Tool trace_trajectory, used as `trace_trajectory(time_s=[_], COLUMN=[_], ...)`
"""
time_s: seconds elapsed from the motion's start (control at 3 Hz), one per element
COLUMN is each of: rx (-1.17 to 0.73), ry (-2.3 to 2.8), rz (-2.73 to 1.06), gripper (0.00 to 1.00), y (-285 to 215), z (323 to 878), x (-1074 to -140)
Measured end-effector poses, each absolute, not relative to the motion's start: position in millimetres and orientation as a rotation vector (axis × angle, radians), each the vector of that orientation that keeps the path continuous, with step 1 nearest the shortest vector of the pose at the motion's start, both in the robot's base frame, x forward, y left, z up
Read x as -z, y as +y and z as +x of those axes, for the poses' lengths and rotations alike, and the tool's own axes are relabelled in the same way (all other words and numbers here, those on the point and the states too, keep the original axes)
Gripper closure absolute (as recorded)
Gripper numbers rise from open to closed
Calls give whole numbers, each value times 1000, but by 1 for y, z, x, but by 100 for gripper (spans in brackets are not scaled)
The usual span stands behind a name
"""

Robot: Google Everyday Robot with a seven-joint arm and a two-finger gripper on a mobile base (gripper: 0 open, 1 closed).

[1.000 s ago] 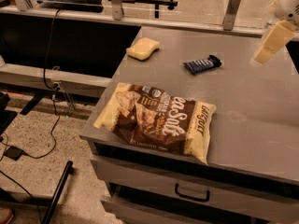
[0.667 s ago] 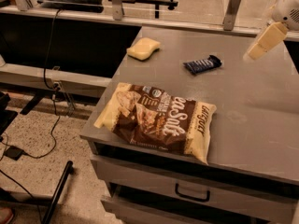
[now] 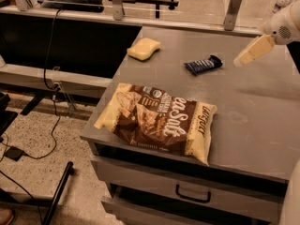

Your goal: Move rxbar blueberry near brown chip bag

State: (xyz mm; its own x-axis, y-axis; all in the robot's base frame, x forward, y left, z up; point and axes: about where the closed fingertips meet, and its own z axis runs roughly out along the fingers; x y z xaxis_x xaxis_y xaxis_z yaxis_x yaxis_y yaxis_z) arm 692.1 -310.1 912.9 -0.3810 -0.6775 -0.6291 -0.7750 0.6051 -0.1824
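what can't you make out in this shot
- gripper, upper right, just right of the rxbar: its arm is cut off by the camera view's right edge.
- rxbar: lettering too small to read.
- chip bag: small print blurred; a crease hides the script's first letter.
- drawers: the lower one is cut off by the bottom edge.

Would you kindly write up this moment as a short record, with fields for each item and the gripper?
surface: grey table with drawers below
rxbar blueberry: lying flat, far middle of the table
brown chip bag: lying flat at the near left edge, apart from the bar
yellow sponge: far left corner
gripper: in the air to the right of the rxbar blueberry, not touching it
task status: bar not yet beside the bag
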Motion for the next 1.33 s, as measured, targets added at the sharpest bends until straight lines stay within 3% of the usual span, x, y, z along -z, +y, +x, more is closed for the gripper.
trace_trajectory(time_s=[1.33], rx=[-252], ry=[2154], rz=[-1130], gripper=[0], y=[-306], z=[716], x=[-846])
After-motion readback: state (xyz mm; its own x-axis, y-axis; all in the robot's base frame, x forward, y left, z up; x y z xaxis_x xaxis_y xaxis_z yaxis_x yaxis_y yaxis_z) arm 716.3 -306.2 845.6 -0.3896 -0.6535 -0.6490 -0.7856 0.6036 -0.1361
